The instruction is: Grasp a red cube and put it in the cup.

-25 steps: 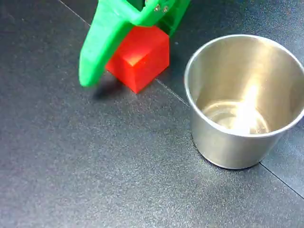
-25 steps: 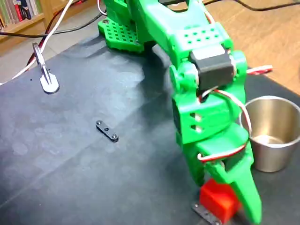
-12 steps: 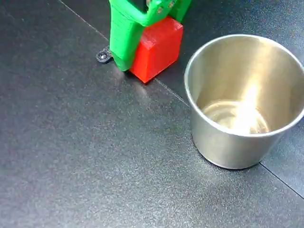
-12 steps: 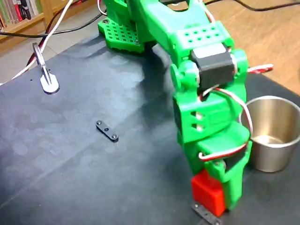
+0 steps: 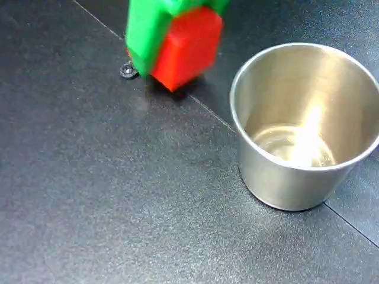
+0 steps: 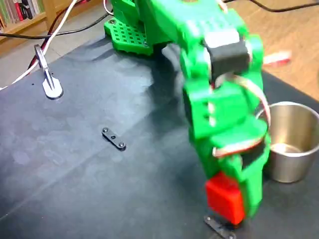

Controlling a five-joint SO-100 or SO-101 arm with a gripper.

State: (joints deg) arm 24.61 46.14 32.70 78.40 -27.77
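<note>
The red cube [image 5: 186, 46] [image 6: 224, 198] is clamped between the green fingers of my gripper [image 5: 177, 50] [image 6: 233, 201] and hangs just above the black mat, blurred by motion. In both fixed views the gripper is shut on the cube. The steel cup [image 5: 305, 124] [image 6: 289, 142] stands upright and empty to the right of the cube, a short gap away. The far finger is mostly hidden behind the cube in the close fixed view.
A small black metal strip [image 6: 113, 139] lies on the mat [image 6: 75, 164] to the left, another [image 6: 219, 226] just below the cube, its end showing as a black ring [image 5: 127, 71]. A clamp [image 6: 47, 74] and cables sit far left; the green arm base [image 6: 129, 32] stands behind.
The fingers closed on the cube from a wide stance, and the cube has now lifted slightly off the mat. The cup has not moved.
</note>
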